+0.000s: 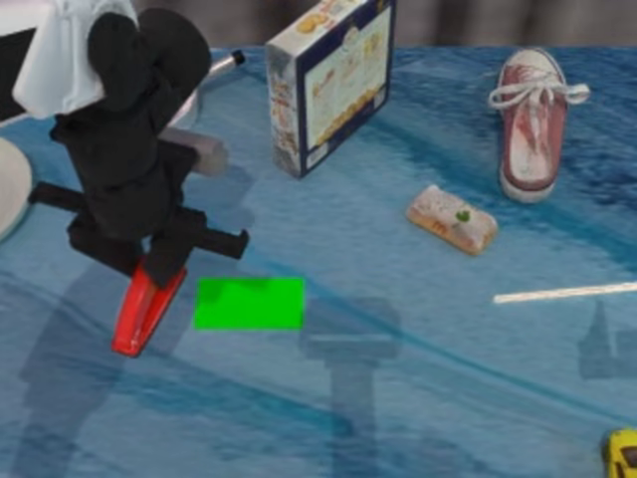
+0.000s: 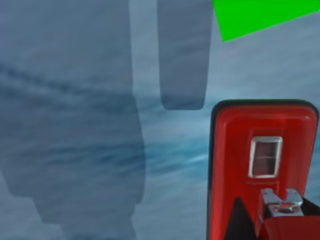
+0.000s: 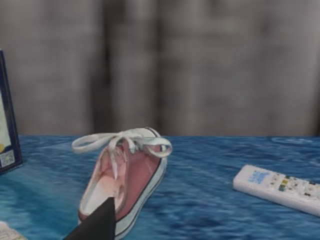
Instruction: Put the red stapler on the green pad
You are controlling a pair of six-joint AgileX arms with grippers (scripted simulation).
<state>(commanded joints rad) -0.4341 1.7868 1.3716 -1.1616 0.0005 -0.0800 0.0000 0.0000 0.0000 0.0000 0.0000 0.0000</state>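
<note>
Top view: our left gripper stands over the left part of the blue, streaked table, its black fingers closed on the wide end of the red stapler. The stapler is a glossy tapered wedge, its narrow tip pointing toward the near edge, and it lies just left of the green pad without overlapping it. The pad is a flat, plain rectangle, thin as a sheet. Further back stands a printed cardboard box. To the right lie a dull red-and-white sneaker with white laces, a wrapped snack bar and a thin white strip. A yellow toy car shows at the near right corner. Our right arm does not appear here.

Left wrist view: we see the stapler close up, its shiny red shell carrying a small rectangular metal window and a metal clip. One corner of the pad shows beyond it, clearly apart.

Right wrist view: only this view shows a white remote control beside the sneaker. A dark fingertip intrudes; we cannot tell the right gripper's finger state.
</note>
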